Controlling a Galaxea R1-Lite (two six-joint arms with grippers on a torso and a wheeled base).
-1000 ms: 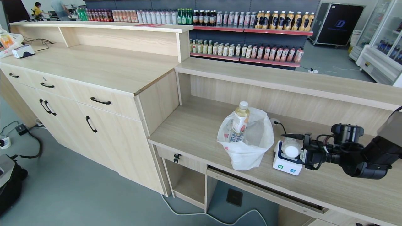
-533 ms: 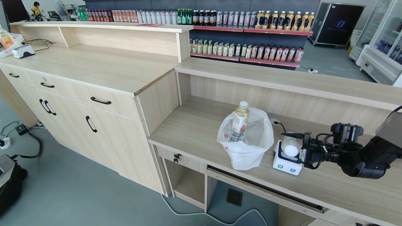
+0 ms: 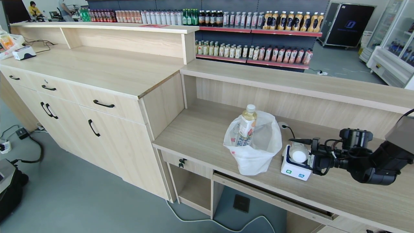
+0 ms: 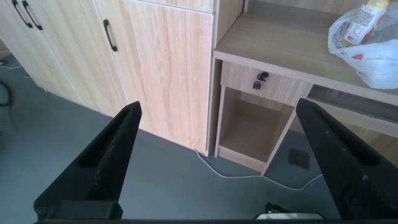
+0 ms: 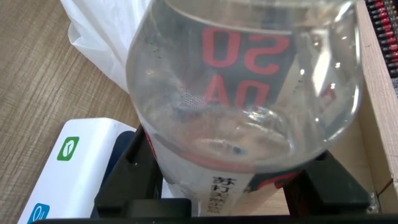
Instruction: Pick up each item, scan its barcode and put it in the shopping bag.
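Observation:
My right gripper is shut on a clear bottle with red print, held lying on its side just above the white barcode scanner on the low counter. In the right wrist view the bottle hangs over the scanner. Left of the scanner stands the white shopping bag with a tea bottle upright inside. My left gripper is open with nothing between its fingers, high over the floor in front of the cabinets, with the bag far off.
A cable runs behind the scanner. The raised counter ledge lines the back, and a side panel closes the recess on the left. Bare counter lies left of the bag.
My right arm has held still with the bottle, staying over the scanner. The bag and the tea bottle have not moved.

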